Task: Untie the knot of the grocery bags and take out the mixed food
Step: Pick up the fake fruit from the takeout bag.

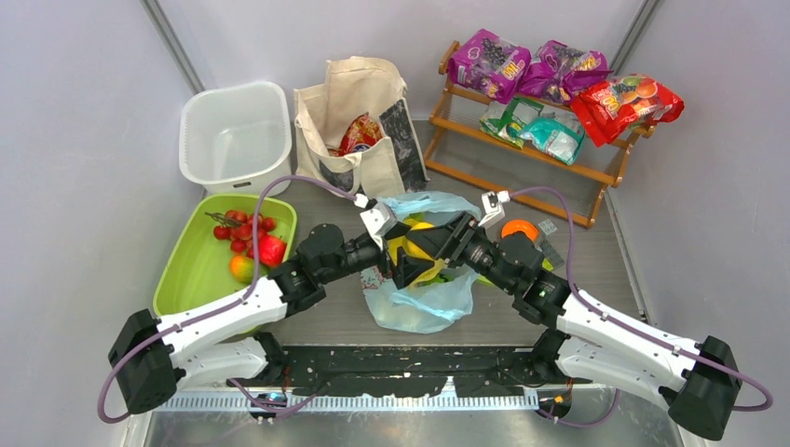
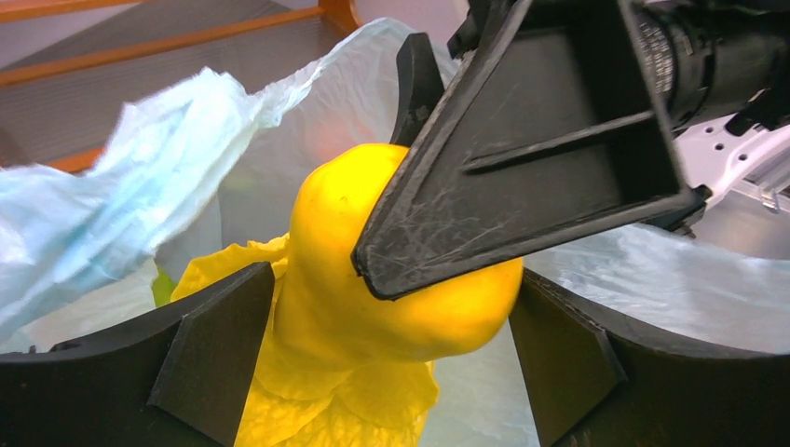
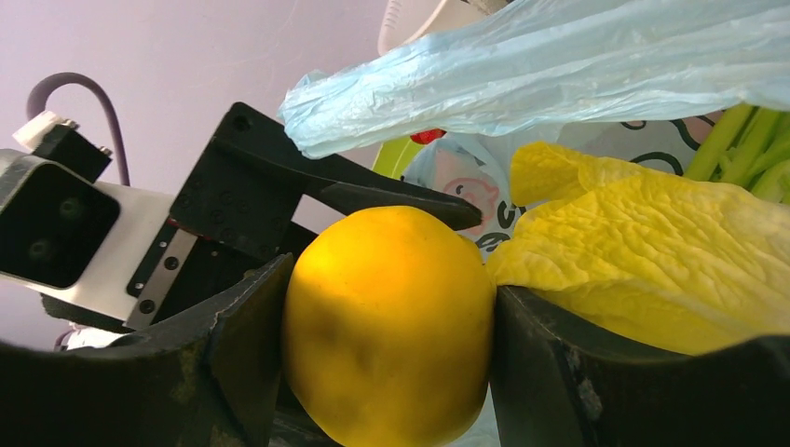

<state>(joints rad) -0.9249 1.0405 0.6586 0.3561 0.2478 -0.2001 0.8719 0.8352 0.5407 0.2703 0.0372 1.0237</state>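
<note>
One yellow fruit (image 3: 387, 326) clamped in right jaws

Bright, even light, soft shadows; light-blue plastic bag (image 2: 102, 200) blurred in left wrist view

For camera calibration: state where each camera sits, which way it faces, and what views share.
Top external: above and behind the arm bases, looking down on the table; both arms, left claw and right claw show.
Left wrist: on the left arm, looking along its own fingers at the yellow rounded vegetable and light-blue plastic bag.
Right wrist: on the right arm, facing the left arm; its own fingers clamp the vegetable.
Shared: both wrist views show that vegetable and the opposite claw.
</note>
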